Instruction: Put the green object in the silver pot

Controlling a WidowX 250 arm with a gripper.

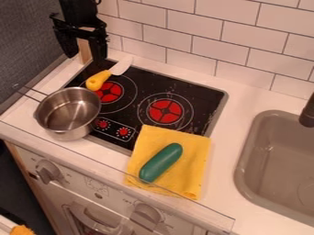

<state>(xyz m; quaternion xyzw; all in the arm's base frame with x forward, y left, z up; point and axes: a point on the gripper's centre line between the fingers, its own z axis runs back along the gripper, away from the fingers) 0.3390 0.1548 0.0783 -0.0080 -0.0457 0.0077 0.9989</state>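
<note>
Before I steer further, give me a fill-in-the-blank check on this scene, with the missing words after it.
The long, rounded green object lies on a flat fabric cloth coloured ____.
Inside the silver metal pot there is ____.
The fingers of the black two-finger gripper are spread ____.
The light-bladed toy knife has a ____ handle.

Missing words: yellow; nothing; apart; yellow.

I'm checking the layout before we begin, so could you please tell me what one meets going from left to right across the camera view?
Silver pot → green object, lying on the yellow cloth → sink.
</note>
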